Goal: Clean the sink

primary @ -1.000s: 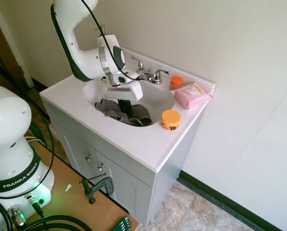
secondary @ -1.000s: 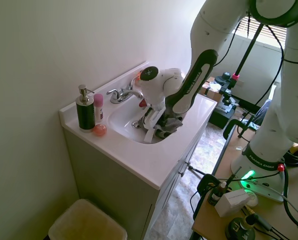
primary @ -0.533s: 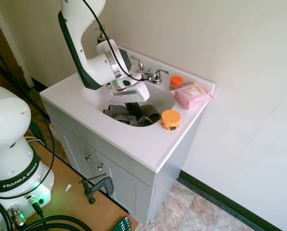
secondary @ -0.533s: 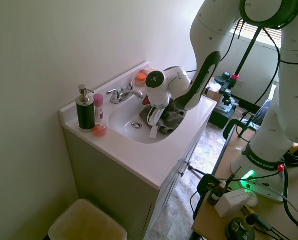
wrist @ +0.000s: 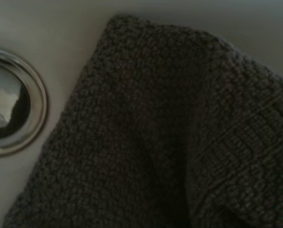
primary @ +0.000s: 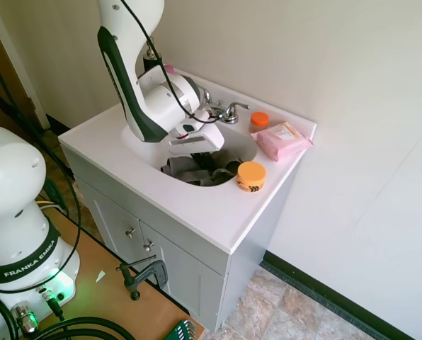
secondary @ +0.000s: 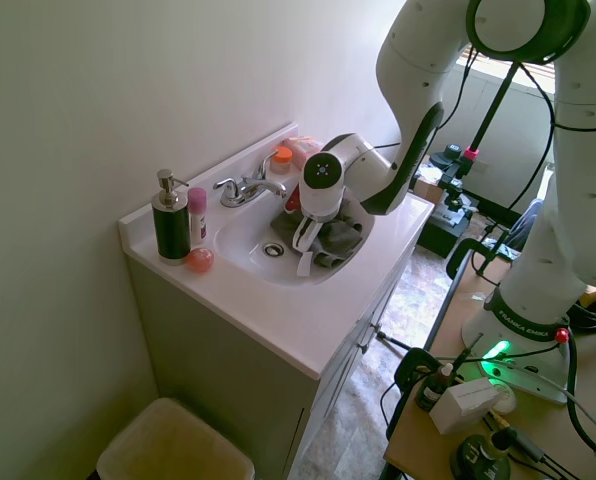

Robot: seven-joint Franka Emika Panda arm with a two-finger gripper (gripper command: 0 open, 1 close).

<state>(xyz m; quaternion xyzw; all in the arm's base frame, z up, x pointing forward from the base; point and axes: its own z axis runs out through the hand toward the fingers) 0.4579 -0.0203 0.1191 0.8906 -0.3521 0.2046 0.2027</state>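
Note:
The sink is a white oval basin in a white vanity top, with a chrome faucet behind it. A grey knitted cloth lies bunched in the basin on the side near the orange jar. My gripper reaches down into the basin and is shut on the cloth; the hand hides most of the fingers. From the other side the gripper sits just beside the round metal drain. The wrist view shows the cloth next to the drain.
An orange-lidded jar, a small orange-capped bottle and a pink wipes pack stand on the vanity at one end. A dark soap dispenser, a pink tube and a pink ball stand at the other.
My gripper has dragged the cloth across the basin toward the orange jar, and the wrist has turned. The drain, in view a second ago, still shows.

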